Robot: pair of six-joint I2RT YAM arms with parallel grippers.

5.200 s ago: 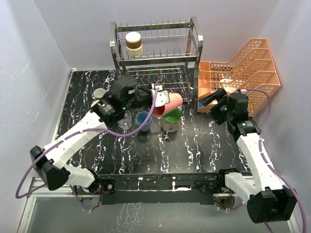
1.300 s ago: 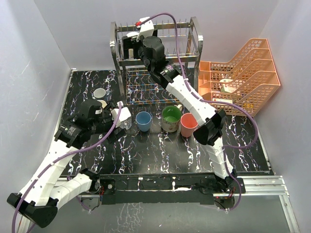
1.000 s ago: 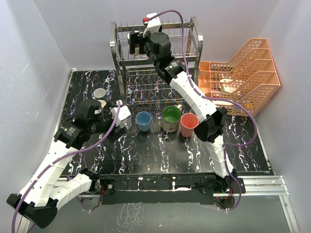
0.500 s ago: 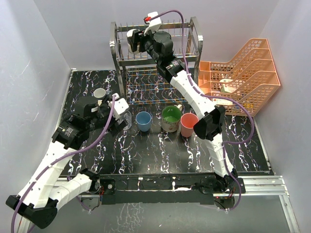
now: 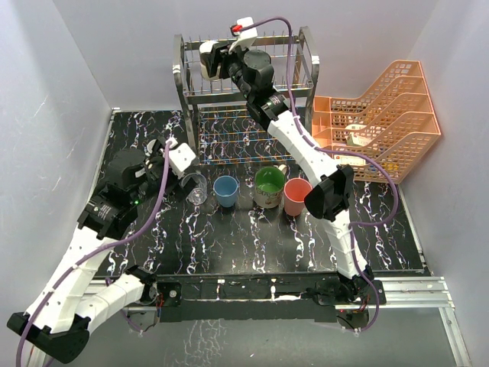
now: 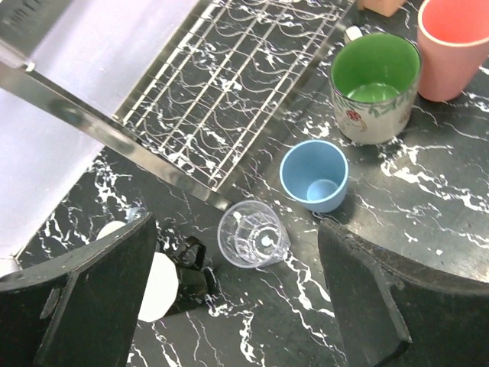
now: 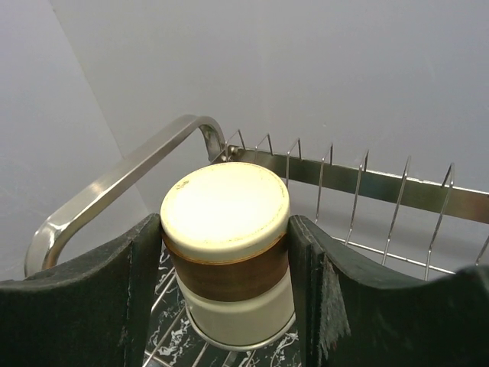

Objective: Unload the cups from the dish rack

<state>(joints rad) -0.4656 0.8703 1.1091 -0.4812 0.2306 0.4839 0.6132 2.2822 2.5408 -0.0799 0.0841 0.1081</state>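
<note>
Right gripper (image 7: 225, 237): up at the dish rack's (image 5: 306, 69) top tier, its fingers pressed to both sides of the brown-and-cream cup (image 7: 225, 206). It's got a grip!
Brown-and-cream cup: upside down, base up, in the top tier's left end by the curved rail, prongs just behind it.
Left gripper (image 6: 237, 306): fingers spread wide and holding nothing, hanging above the black marble table (image 5: 252, 245) in front of the rack.
Clear glass (image 6: 254, 233): right under that open gripper, upright, just beside the blue cup (image 6: 314, 176).
On the table: blue cup, cream mug with green inside (image 6: 374, 84) and salmon-pink tumbler (image 6: 454, 46) in a row, all upright.
Dark mug (image 6: 191, 267): beside the glass, partly hidden.
Orange mesh trays (image 5: 390, 115): right of the rack.
</note>
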